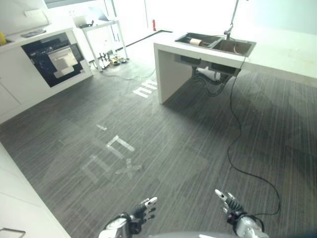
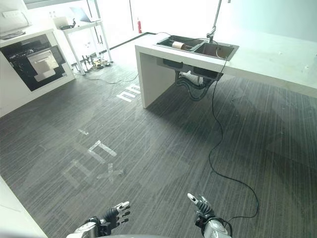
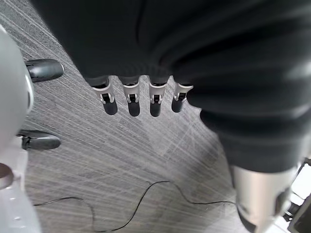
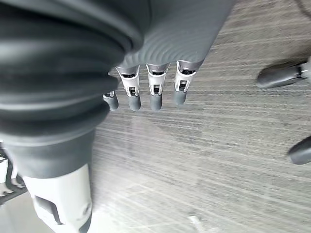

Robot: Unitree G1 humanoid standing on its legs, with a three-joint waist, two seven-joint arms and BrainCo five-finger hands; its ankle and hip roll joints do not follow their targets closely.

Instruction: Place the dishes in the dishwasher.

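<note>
Left eye view takes in the whole kitchen: a wide stretch of grey striped floor (image 1: pixel 198 144) with pale tape marks (image 1: pixel 116 148) on it, and beyond that the long white worktop (image 1: pixel 277 54) with a double sink (image 1: pixel 218 43) let into its near end and a tall tap (image 1: pixel 230 25) over it. Against the wall on the robot's left stands a white cabinet run with a dark built-in appliance (image 1: pixel 52 57), its front panel looking shut; I take it for the dishwasher, though I can't be sure from here. A small white side table (image 1: pixel 101 29) stands further along. The only dish I can make out is a pale, roundish piece lying in the left basin of the sink (image 1: pixel 196 41), too small to name; if it is crockery it will be stiff, breakable and likely wet and slippery, so best taken by the rim or round the body with a firm wrap. It is well apart from both hands. Down at the lower edge, the left robot hand (image 1: pixel 143 210) and right robot hand (image 1: pixel 230 202) hang over bare floor, fingers relaxed and grasping nothing, which both wrist views bear out. The job has not yet started.
</note>
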